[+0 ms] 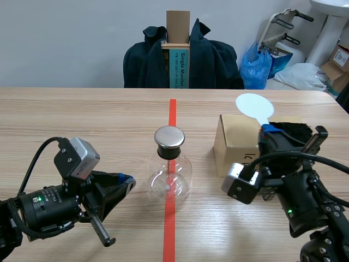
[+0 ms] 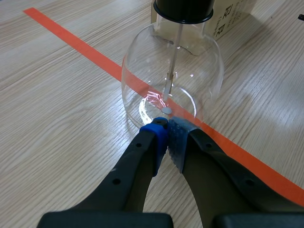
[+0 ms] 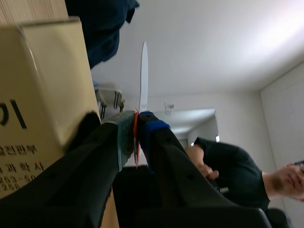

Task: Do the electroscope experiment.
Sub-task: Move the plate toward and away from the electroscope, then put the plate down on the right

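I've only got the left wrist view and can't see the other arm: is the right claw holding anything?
Observer: Yes. The right claw is shut on the handle of a pale round paddle.
Operator: Is the paddle at the flask's cap yet?
Observer: No. It stands disc up over the cardboard box, on the robot's right of the flask, clear of the metal cap.

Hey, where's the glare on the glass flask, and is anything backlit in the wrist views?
Left wrist view: white and pink glints low on the flask, red tape warped through the glass. Scene view: soft sheen on its metal cap. Right wrist view: the right gripper, shut on the white paddle, shows dark against a bright ceiling.
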Robot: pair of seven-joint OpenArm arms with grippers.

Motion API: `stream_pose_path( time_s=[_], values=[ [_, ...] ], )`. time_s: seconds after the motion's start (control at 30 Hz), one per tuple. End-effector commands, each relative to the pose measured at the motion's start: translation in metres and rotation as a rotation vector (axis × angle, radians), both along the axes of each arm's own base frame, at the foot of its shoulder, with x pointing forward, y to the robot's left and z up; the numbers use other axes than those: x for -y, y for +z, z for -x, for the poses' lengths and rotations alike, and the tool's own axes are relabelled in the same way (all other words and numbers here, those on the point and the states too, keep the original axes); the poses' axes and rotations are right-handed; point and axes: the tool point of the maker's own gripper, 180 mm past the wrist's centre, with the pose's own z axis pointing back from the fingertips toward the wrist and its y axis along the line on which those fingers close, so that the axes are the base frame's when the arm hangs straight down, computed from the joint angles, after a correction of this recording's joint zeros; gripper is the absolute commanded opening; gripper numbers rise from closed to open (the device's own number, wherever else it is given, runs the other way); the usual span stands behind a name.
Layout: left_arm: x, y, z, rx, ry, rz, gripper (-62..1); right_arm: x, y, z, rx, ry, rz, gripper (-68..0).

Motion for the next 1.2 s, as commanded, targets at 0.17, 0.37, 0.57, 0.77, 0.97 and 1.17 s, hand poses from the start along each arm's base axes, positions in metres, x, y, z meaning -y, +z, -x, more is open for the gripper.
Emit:
stream_pose_path(
  time_s=[0.17, 0.37, 0.57, 0.77, 0.97, 1.17],
  values=[
    [0.002, 0.013, 0.001, 0.024, -0.012, 0.027, -59.0, 0.024, 0.007, -0.013, -0.04, -0.141, -0.033, -66.7],
    [-0.002, 0.038, 0.014, 0.07, -0.036, 0.031, -59.0, 0.011, -0.005, -0.013, -0.102, -0.125, -0.058, -66.7],
    [-0.001, 0.064, 0.042, 0.092, -0.058, 0.029, -59.0, -0.007, 0.001, -0.008, -0.098, -0.089, -0.105, -66.7],
    [0.002, 0.098, 0.067, 0.117, -0.043, 0.053, -59.1, -0.019, 0.008, 0.002, -0.102, -0.077, -0.14, -66.7],
    [0.005, 0.134, 0.08, 0.157, -0.039, 0.054, -59.0, -0.018, -0.01, 0.003, -0.201, -0.129, -0.15, -66.7],
    [0.001, 0.152, 0.081, 0.184, -0.02, 0.019, -49.4, -0.017, -0.021, 0.0, -0.272, -0.152, -0.165, -66.7]
  ],
)
